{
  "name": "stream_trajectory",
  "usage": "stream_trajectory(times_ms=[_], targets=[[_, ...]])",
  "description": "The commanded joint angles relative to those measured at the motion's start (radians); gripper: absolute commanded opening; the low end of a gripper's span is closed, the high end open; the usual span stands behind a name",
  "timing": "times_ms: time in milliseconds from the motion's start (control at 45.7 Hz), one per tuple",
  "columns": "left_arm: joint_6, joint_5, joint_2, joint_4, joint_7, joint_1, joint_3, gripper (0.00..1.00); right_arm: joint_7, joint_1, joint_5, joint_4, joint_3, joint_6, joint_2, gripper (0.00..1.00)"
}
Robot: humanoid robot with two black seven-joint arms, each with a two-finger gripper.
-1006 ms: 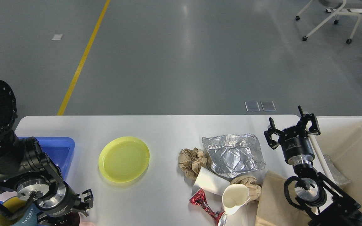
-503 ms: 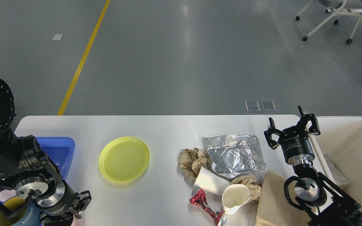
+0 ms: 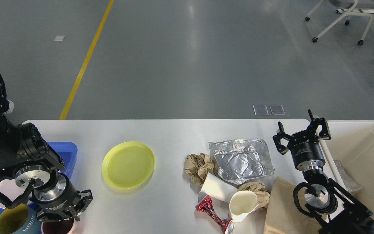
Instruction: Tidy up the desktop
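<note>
Setting: A grey workshop floor with a yellow line (image 3: 84, 63) runs behind the desktop (image 3: 174, 133), a wide white-grey table top that fills the lower half of the head view.
Blue tray: At the far left edge, the blue tray (image 3: 68, 151) holds a mug marked HOME (image 3: 15, 222) with a yellow inside, and a white dish (image 3: 3, 193) partly hidden by the arm.
Left gripper: The left gripper (image 3: 66, 213) points down at the tray's right edge, over a pink cup, dark inside, cut off by the frame; its fingers look parted a little, but whether they grip the cup cannot be told.
Yellow plate: A yellow plate (image 3: 128, 164) lies flat and alone on the desktop, just right of the tray.
Litter: Right of centre lie crumpled brown paper (image 3: 198, 167), a flattened foil tray (image 3: 240, 161), two tipped white paper cups (image 3: 242, 204), a red foil wrapper (image 3: 209, 209) and a brown paper bag (image 3: 284, 208), touching and overlapping.
Right gripper: The right gripper (image 3: 300, 131) hangs with fingers spread wide, empty, between the foil tray and the cream bin (image 3: 359, 125).
Advice: The dishes likely belong in the tray and the litter in the bin. The left arm should settle the cup upright clear of the mug; the right should take the foil by an edge, as it will buckle.
</note>
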Motion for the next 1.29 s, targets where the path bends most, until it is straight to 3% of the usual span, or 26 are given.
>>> stream_trajectory(times_ms=[0, 284, 394, 569, 765, 875, 984, 1071, 1181, 1268], targets=[[-0.004, -0.001, -0.004, -0.002, 0.004, -0.004, 0.000, 0.00, 0.000, 0.000, 0.000, 0.000, 0.000, -0.001, 0.000, 1.00], [-0.047, 0.004, 0.015, -0.009, 0.011, -0.057, 0.012, 0.00, 0.000, 0.000, 0.000, 0.000, 0.000, -0.001, 0.000, 1.00], [-0.113, 0.006, 0.021, -0.022, 0.052, -0.152, 0.026, 0.00, 0.000, 0.000, 0.000, 0.000, 0.000, 0.001, 0.000, 1.00], [-0.292, 0.007, 0.036, -0.025, 0.210, -0.356, 0.034, 0.00, 0.000, 0.000, 0.000, 0.000, 0.000, -0.001, 0.000, 1.00], [-0.495, 0.015, 0.078, -0.048, 0.216, -0.591, 0.066, 0.00, 0.000, 0.000, 0.000, 0.000, 0.000, 0.001, 0.000, 1.00], [-0.654, 0.028, 0.076, -0.052, 0.190, -0.727, 0.101, 0.00, 0.000, 0.000, 0.000, 0.000, 0.000, 0.001, 0.000, 1.00], [-0.654, 0.097, 0.070, -0.054, 0.124, -0.855, 0.113, 0.00, 0.000, 0.000, 0.000, 0.000, 0.000, 0.001, -0.002, 1.00], [-0.654, 0.174, 0.067, -0.054, 0.048, -0.944, 0.115, 0.00, 0.000, 0.000, 0.000, 0.000, 0.000, 0.001, 0.000, 1.00], [-0.654, 0.257, 0.058, -0.054, -0.045, -0.962, 0.124, 0.00, 0.000, 0.000, 0.000, 0.000, 0.000, 0.001, -0.002, 1.00], [-0.654, 0.301, 0.052, -0.054, -0.094, -0.959, 0.152, 0.00, 0.000, 0.000, 0.002, 0.000, 0.000, 0.001, -0.002, 1.00]])
